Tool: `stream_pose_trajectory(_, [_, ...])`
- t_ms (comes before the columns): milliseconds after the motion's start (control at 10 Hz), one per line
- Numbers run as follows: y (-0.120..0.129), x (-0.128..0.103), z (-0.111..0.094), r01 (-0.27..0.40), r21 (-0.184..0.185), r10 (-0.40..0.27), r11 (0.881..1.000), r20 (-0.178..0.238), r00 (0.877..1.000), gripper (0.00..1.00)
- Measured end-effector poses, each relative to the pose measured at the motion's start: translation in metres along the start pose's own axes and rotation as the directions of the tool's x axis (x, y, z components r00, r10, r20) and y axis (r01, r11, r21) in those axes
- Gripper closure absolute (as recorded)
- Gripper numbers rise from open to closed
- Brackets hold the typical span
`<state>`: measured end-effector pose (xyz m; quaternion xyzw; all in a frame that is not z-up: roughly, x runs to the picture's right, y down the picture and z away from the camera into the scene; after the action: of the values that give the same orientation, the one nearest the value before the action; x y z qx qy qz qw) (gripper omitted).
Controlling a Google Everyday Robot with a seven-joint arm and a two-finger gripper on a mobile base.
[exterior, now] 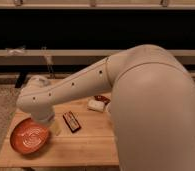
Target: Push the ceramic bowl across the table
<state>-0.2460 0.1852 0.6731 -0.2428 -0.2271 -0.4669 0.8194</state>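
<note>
ceramic bowl (30, 136) on the table (86, 148) at left, pincer (55, 128) just right of it, packet (71, 121) further right
</note>
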Motion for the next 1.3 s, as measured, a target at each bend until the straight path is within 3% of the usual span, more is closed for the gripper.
stream_pose_trajectory(900, [-0.004, 0.000, 0.008, 0.022, -0.003, -0.022, 1.000, 0.008, 1.000, 0.20])
stream_pose_trajectory(1000, [-0.014, -0.004, 0.015, 0.046, -0.001, -0.046, 0.999, 0.017, 0.999, 0.20])
stream_pose_trajectory(1100, [-0.047, -0.009, 0.034, 0.096, 0.006, -0.096, 0.995, 0.036, 0.995, 0.20])
stream_pose_trajectory(1300, [-0.079, -0.019, 0.058, 0.145, 0.007, -0.146, 0.989, 0.062, 0.987, 0.20])
